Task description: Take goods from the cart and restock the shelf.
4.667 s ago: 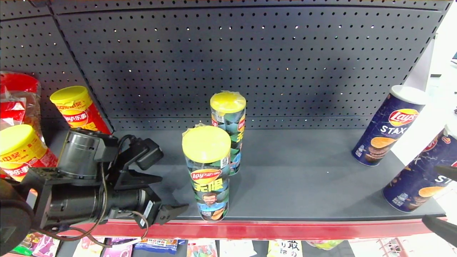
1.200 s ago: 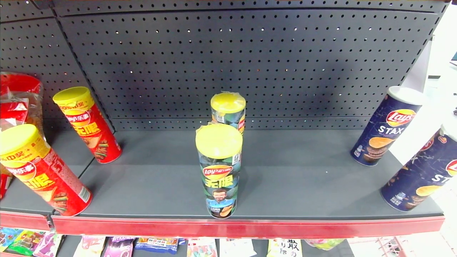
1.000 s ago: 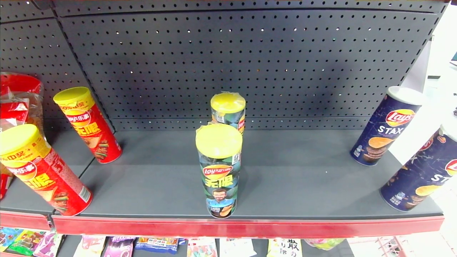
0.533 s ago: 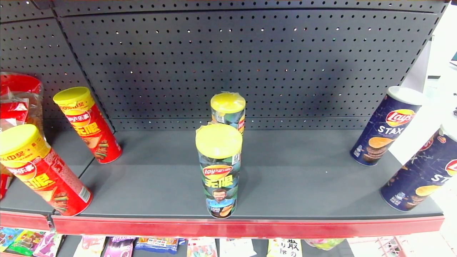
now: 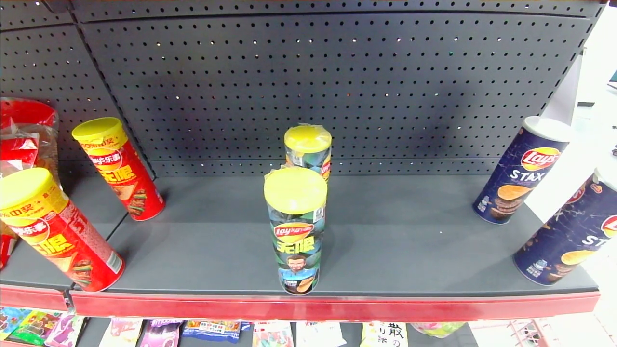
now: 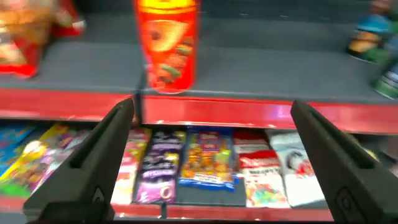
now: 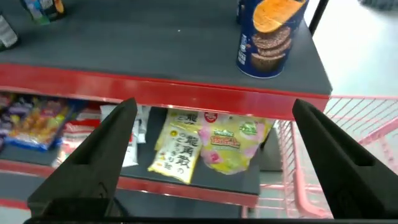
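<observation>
Two green chip cans with yellow lids stand mid-shelf, one at the front (image 5: 295, 231) and one behind it (image 5: 308, 149). The grey shelf (image 5: 409, 241) has a red front lip. My left gripper (image 6: 212, 109) is open and empty, low in front of the red lip, facing a red can (image 6: 166, 46). My right gripper (image 7: 214, 107) is also open and empty, facing the lip below a blue can (image 7: 268, 34). A pink wire cart (image 7: 351, 155) edges in beside the right gripper.
Two red cans (image 5: 118, 166) (image 5: 53, 231) stand at the shelf's left and two blue cans (image 5: 523, 168) (image 5: 569, 231) at its right. Snack packets (image 6: 205, 158) (image 7: 205, 143) fill the lower shelf. Bare shelf lies on both sides of the green cans.
The left arm, beside the front green can 4.7 s ago, has pulled out of the head view, uncovering the red cans. That can now stands slightly farther right. Nothing on the shelf has moved over the last second.
</observation>
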Available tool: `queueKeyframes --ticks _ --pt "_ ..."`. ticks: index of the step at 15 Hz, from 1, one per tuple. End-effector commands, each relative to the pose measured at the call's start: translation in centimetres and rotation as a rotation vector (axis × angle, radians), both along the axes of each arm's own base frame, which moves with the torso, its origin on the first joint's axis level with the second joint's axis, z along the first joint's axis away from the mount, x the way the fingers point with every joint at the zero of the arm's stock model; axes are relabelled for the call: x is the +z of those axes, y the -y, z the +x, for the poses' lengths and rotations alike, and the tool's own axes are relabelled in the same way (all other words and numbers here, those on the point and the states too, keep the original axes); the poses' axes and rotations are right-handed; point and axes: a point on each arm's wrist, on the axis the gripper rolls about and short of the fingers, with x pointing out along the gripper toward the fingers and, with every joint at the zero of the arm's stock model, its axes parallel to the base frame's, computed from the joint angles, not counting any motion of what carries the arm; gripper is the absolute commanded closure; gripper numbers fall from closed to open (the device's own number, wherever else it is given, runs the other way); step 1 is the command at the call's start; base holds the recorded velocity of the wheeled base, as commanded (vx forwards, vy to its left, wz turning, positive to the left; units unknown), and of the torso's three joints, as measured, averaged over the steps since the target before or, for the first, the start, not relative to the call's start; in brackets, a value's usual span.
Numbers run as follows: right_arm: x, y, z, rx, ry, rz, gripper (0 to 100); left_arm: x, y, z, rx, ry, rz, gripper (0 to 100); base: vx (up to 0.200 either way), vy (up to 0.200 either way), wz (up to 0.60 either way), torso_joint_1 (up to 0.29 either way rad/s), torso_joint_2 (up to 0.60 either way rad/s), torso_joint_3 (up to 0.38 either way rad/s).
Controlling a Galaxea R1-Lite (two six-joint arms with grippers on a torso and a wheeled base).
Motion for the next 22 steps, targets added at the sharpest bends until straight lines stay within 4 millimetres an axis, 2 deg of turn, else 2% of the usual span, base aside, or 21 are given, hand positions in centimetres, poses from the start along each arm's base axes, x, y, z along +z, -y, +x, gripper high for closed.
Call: queueKeyframes --ticks 1,3,5,7,9,11,12,14,16,17,22 --pt "-0.14 -0.01 0.06 0.009 0.001 -0.020 0 -0.36 0.02 0.13 -0.009 -0.010 0.011 0 0.000 0.000 0.00 0.000 0.00 0.000" --pt "-0.15 0.04 0.04 -0.022 -0.001 0.026 0 -0.40 0.02 0.14 -0.007 -0.012 0.014 0 0.000 0.000 0.00 0.000 0.00 0.000" --pt "-0.10 0.04 0.12 -0.016 0.000 -0.062 0 -0.40 0.01 0.14 -0.006 -0.012 0.015 0 0.000 0.000 0.00 0.000 0.00 0.000" --pt "-0.10 0.02 0.04 -0.011 0.008 -0.021 0 -0.40 0.01 0.14 -0.006 -0.012 0.015 0 0.000 0.000 0.00 0.000 0.00 0.000" --pt "-0.11 0.24 0.17 -0.105 -0.009 0.022 0 -0.40 0.01 0.14 -0.006 -0.012 0.015 0 0.000 0.000 0.00 0.000 0.00 0.000" --pt "-0.06 0.14 0.13 -0.055 0.005 -0.079 0 -0.40 0.01 0.14 -0.006 -0.012 0.015 0 0.000 0.000 0.00 0.000 0.00 0.000" --pt "-0.12 0.13 0.35 -0.045 -0.021 -0.023 0 -0.40 0.01 0.14 -0.006 -0.012 0.015 0 0.000 0.000 0.00 0.000 0.00 0.000" --pt "-0.17 0.01 0.09 -0.003 0.017 -0.031 0 -0.40 0.01 0.14 -0.006 -0.012 0.015 0 0.000 0.000 0.00 0.000 0.00 0.000" --pt "-0.25 0.18 0.17 -0.084 0.015 0.047 0 -0.40 0.01 0.14 -0.006 -0.012 0.015 0 0.000 0.000 0.00 0.000 0.00 0.000" --pt "-0.77 0.20 0.45 -0.090 0.024 0.003 0 -0.40 0.01 0.14 -0.006 -0.012 0.015 0 0.000 0.000 0.00 0.000 0.00 0.000" --pt "-1.05 0.19 0.65 -0.087 0.039 -0.002 0 -0.40 0.01 0.14 -0.006 -0.012 0.015 0 0.000 0.000 0.00 0.000 0.00 0.000"
